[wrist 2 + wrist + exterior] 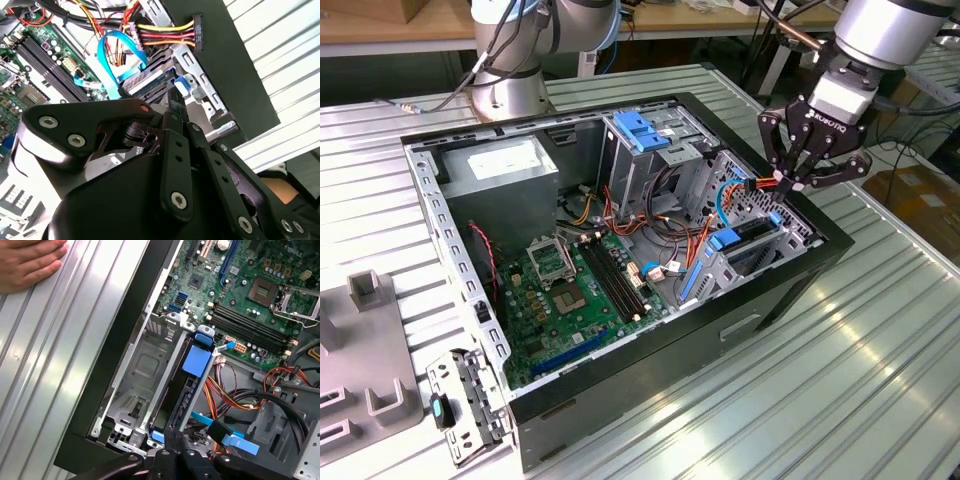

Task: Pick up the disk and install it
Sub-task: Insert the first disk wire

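Disk (176, 390): we see it edge-on, a thin dark slab with a blue plastic rail
Location: upright in the grey pressed-metal drive bay (135, 365) of the black computer case (790, 290), at the exterior view's right
Gripper (792, 182): black, fingers drawn together, nothing held, close above the disk
Table (880, 380): ribbed bright metal

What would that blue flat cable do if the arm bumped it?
Probably just flex aside: the blue cable curves in a loose loop, so it looks floppy rather than stiff. Thin and flat, it is likely light for its length.
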Motion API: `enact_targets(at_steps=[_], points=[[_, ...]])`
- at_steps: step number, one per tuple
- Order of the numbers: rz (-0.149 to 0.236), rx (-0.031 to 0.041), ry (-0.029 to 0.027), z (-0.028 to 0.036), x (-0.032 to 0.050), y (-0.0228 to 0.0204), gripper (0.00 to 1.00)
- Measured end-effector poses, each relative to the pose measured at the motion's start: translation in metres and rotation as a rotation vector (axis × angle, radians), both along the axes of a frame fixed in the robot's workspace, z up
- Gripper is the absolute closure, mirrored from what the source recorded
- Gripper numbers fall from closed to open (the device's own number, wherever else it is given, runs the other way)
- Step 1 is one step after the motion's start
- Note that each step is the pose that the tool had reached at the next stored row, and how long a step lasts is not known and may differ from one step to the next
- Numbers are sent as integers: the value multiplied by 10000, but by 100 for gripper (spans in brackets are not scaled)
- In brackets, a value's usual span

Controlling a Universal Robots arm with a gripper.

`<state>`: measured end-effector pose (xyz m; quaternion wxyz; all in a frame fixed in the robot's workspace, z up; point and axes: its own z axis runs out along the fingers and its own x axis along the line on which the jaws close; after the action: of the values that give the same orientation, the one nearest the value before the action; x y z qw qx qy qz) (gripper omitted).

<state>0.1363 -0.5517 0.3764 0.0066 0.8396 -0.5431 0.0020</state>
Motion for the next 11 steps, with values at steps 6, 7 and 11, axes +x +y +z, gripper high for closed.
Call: enact_targets(at_steps=[6, 7, 11], points=[[217, 0, 0, 0, 116, 87, 89], [236, -1, 0, 0, 127, 99, 89], [409, -1, 0, 0, 177, 160, 89]])
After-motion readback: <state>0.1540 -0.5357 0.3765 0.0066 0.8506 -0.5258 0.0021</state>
